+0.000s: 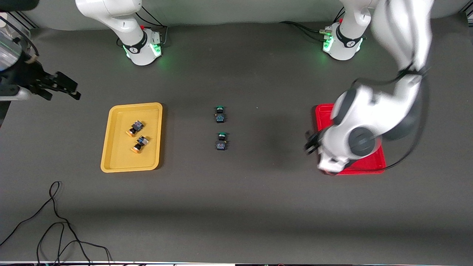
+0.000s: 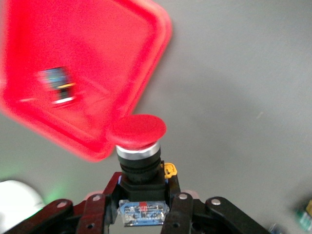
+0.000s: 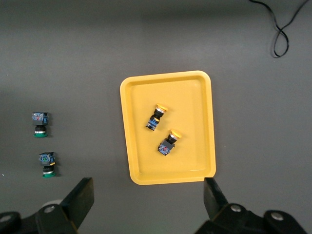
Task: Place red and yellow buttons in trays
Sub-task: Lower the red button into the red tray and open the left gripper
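Dark grey matting covers the surface, seen first from the high front camera. Toward the right arm's end lies a yellow tray holding two yellow-capped buttons, lying on their sides close together, one slightly nearer the camera. Mid-surface sit two green-capped buttons, apart, one nearer the camera than the other. Toward the left arm's end lies a red tray, mostly covered by the left arm, whose gripper hangs over the tray's edge. The right gripper waits up high, off to the side of the yellow tray. A loose black cable curls at the camera-side edge.

From the left wrist camera, the left gripper is clamped on the black body of a red-capped button, cap pointing away from the fingers. This button hangs over bare surface just beside a corner of the red tray. A second button lies inside that tray, blurred, its cap colour unclear.

From the right wrist camera, the right gripper has its fingers spread wide apart with nothing between them. Below lies the yellow tray with both yellow-capped buttons and, on the bare surface beside it, both green-capped buttons.
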Robot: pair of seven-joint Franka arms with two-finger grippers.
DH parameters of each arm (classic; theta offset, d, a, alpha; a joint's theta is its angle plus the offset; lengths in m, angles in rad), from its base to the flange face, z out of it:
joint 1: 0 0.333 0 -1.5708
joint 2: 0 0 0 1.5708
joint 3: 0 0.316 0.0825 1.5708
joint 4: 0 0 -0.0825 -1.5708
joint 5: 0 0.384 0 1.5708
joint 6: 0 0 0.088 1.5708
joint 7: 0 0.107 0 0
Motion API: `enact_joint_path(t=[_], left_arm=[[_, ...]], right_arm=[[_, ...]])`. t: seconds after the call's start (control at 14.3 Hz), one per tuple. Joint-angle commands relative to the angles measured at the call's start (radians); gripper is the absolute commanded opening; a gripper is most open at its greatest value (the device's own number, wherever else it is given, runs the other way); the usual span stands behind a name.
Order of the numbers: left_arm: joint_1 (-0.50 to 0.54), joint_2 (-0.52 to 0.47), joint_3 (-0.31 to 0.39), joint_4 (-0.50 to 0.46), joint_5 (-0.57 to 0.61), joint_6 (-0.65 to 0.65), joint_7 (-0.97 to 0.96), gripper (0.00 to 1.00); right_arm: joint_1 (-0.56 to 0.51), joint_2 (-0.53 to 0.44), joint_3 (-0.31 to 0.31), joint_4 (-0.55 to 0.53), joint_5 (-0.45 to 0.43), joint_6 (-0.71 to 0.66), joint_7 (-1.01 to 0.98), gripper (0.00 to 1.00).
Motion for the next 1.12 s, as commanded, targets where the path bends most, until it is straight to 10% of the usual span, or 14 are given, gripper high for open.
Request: enact_joint_path(t=[0.0,0.28,1.05], left_arm=[[0.089,-0.292,0.007,-0.202,0.0,-0.119,0.205,0.0],[0.141,-0.457,0.096,-0.52,0.011,0.123,0.461,0.0],[0.141,0.029,0.134,-0.514,0.008,0.67,0.497,0.0]], right_arm=[[-0.004,0.048,0.009,0.089,-0.018,-0.042,-0.006,1.0],[-0.002,0.052,0.01,0.104,-0.014,-0.043,-0.004,1.0],[0.0,0.063,0.009,0.099,-0.012,-0.048,-0.004,1.0]])
